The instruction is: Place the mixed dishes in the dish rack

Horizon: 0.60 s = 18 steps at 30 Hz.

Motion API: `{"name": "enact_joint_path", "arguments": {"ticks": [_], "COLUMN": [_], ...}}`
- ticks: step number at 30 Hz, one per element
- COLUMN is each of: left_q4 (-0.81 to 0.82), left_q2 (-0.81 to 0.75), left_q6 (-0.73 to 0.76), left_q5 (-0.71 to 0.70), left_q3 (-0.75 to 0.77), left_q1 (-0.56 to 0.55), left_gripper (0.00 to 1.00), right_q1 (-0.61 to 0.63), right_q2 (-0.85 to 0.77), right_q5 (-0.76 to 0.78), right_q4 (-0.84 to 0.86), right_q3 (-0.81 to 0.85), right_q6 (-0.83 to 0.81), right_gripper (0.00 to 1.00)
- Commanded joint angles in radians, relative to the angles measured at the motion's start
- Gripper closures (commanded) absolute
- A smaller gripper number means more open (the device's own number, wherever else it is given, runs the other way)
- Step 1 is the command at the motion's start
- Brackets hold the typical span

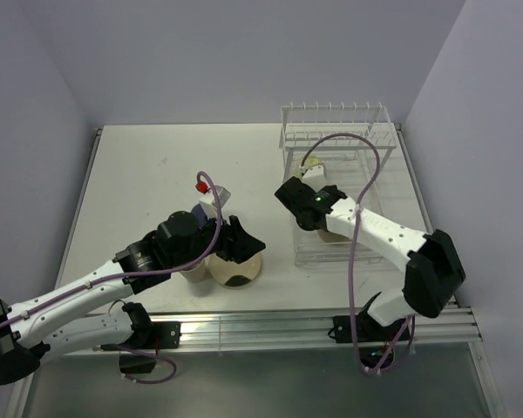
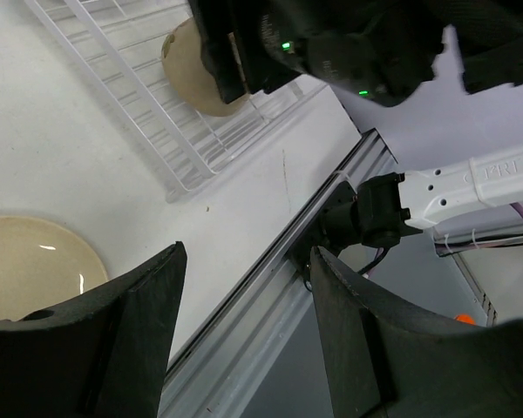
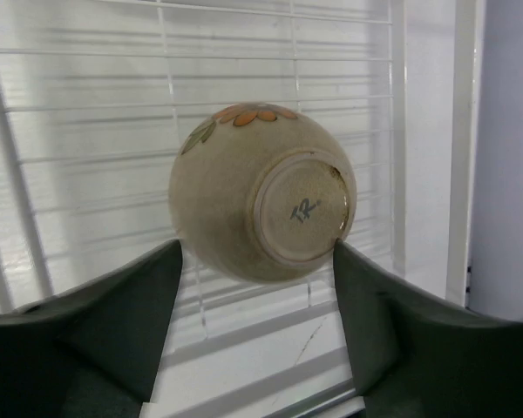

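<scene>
Fingers [image 3: 105, 340] of the right hand [image 3: 257, 252] stand at 9 and 3 o'clock of the tan bowl [image 3: 244, 200]. They are right beside it, but I cannot tell if they squeeze it. The bowl is in the dish rack [image 1: 336, 108], with its bottom facing the wrist camera. Seen from the top, the pale mug [image 1: 314, 164] sits in the rack too, at 12 o'clock from the bowl. The left hand [image 2: 248, 257] is released, with nothing between its fingers. It hangs over the cream plate [image 2: 26, 261], which rests on the table [image 1: 139, 174] at 9 o'clock from the rack.
</scene>
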Motion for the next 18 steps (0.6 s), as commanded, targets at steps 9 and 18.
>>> {"name": "enact_joint_path", "arguments": {"ticks": [9, 18], "left_q4": [0.052, 0.034], "left_q2": [-0.002, -0.002], "left_q6": [-0.012, -0.012], "left_q5": [0.022, 0.011], "left_q3": [0.023, 0.022], "left_q1": [-0.004, -0.004], "left_gripper": [0.36, 0.36], "right_q1": [-0.028, -0.033], "right_q2": [-0.204, -0.168], "right_q5": [-0.161, -0.163], "right_q4": [0.005, 0.028], "right_q3": [-0.102, -0.161], "right_q6": [0.106, 0.121], "right_gripper": [1.0, 1.0]}}
